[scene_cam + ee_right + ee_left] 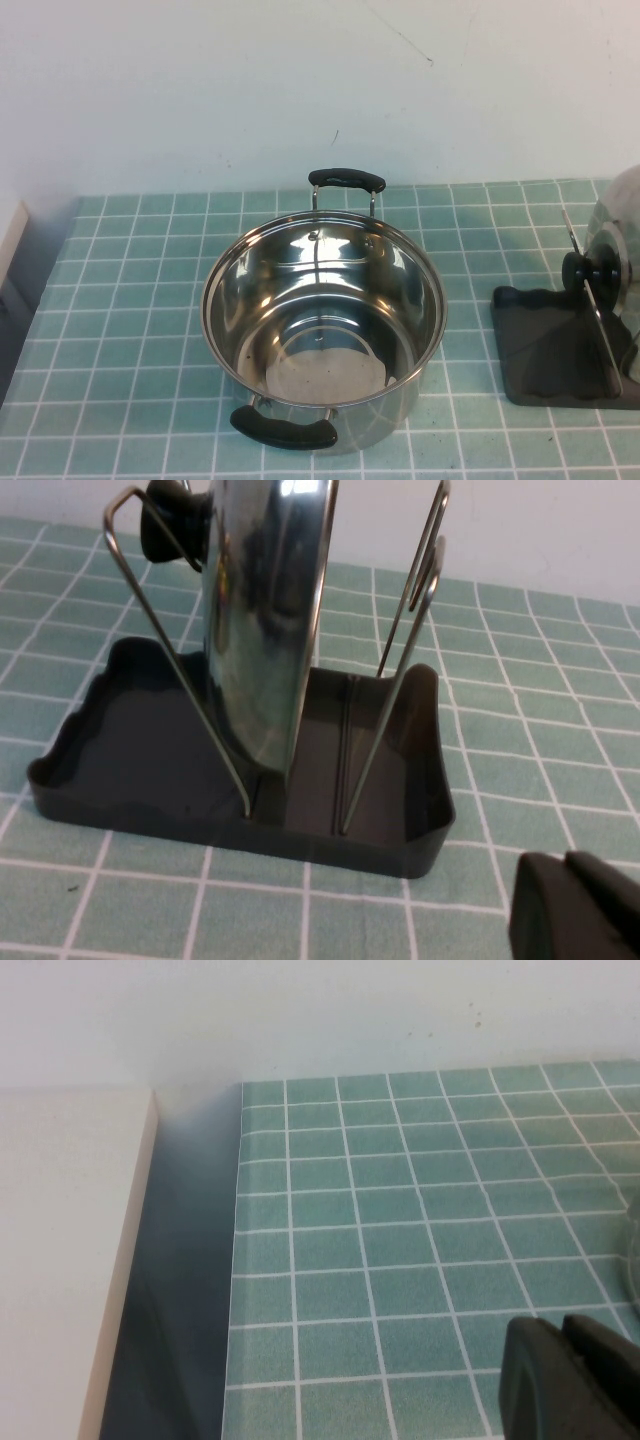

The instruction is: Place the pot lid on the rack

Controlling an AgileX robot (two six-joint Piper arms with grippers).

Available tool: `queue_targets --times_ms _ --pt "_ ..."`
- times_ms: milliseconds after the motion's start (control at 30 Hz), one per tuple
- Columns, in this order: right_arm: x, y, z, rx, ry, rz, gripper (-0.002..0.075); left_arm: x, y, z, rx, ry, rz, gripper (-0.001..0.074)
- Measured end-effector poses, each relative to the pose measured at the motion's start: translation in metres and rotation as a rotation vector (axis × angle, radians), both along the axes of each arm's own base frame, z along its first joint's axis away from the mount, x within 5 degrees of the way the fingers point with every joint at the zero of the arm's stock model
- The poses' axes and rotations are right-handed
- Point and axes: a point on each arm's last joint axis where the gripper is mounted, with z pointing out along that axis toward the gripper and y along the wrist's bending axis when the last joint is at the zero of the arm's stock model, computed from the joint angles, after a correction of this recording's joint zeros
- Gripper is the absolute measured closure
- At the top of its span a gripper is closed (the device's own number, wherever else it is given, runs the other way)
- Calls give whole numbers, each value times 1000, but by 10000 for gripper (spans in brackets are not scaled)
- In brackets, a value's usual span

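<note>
Lid (262,610) stands on edge in the rack (110,750) at the table's right, leaning between wire dividers (400,610), knob (583,270) facing left. Tipping looks possible if the right gripper (575,910), close beside the rack, knocks a wire. Left gripper (575,1375) sits far left, well apart. The pot (325,320) stands open mid-table. The high view cuts off most of the lid. Both grippers are closed.

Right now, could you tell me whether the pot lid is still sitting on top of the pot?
No, the pot is open and empty, while the pot lid stands on edge between the wire dividers of the rack.
</note>
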Motion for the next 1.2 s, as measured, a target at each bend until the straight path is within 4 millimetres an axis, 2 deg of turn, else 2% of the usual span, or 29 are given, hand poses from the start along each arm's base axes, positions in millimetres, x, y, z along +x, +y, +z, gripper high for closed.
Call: queue_targets --times_ms 500,667,800,900,1067,1200 --pt "0 0 0 -2 4 0 727 -1 0 -2 -10 28 2 737" --pt "0 0 -1 -2 6 0 727 -9 1 -13 -95 120 13 737" --pt "0 0 -1 -2 6 0 727 -21 8 -25 -111 74 36 737" --pt "0 0 -1 -4 8 0 727 -28 8 -37 -52 54 25 737" --pt "0 0 0 -6 8 0 727 -28 1 -49 23 44 13 737" --pt "0 0 0 -6 8 0 727 -22 -4 -57 4 -62 10 737"
